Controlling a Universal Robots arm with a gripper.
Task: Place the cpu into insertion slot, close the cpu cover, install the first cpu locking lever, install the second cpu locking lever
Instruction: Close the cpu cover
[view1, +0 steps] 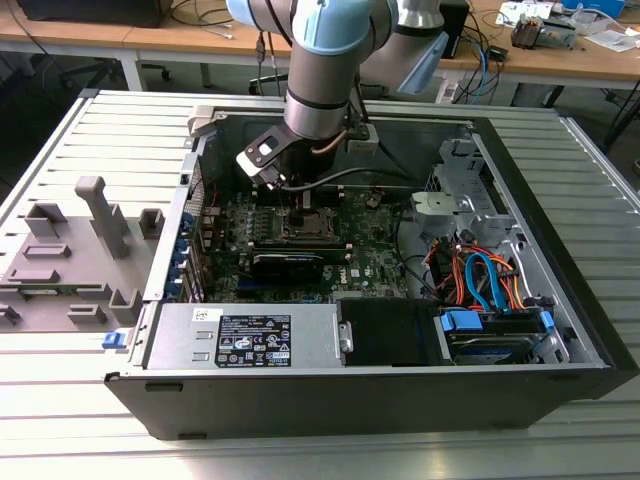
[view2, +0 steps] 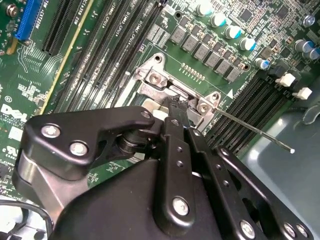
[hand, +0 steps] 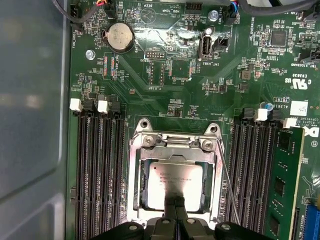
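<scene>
Within the open case, the cpu lies in the slot, with the closed, empty gripper at its edge; seating it well likely means light, even pressure.

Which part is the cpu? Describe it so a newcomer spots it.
Find the green motherboard in the open case. Between its two banks of long black memory slots is the silver-rimmed insertion slot, and the cpu lies flat in it, at the tip of the claw. It is the only smooth silver-grey square; its neighbours are green board or black slots.
</scene>
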